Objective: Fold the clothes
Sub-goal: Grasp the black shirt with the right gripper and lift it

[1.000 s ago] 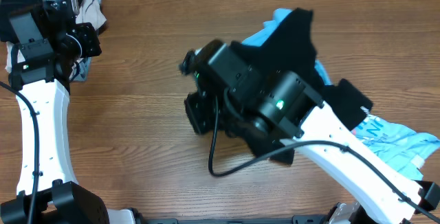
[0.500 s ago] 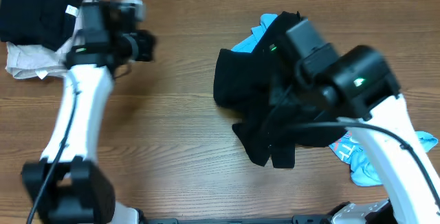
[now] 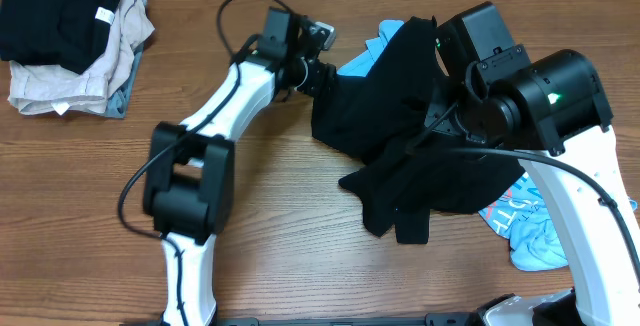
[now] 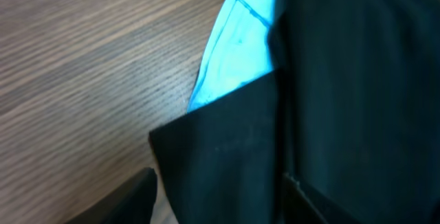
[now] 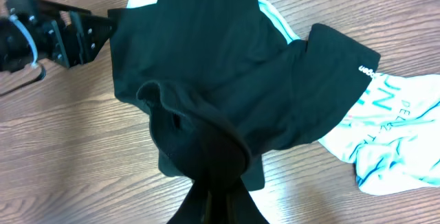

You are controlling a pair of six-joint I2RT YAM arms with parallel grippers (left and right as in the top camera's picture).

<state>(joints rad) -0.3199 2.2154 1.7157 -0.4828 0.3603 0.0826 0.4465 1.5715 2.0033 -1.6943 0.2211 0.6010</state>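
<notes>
Overhead: the black garment (image 3: 400, 136) lies heaped on the table (image 3: 260, 236), partly over a blue garment (image 3: 525, 231). A folded stack (image 3: 70, 41) sits well to its left.

Left wrist: the left gripper (image 4: 220, 196) has wide jaws straddling the black garment's corner.

Right wrist shows the right gripper (image 5: 213, 196) pinching the black garment's bunched fold.

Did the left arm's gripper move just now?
Yes. The left gripper swung right across the table, away from the folded pile in the corner, to the edge of the black garment.
</notes>
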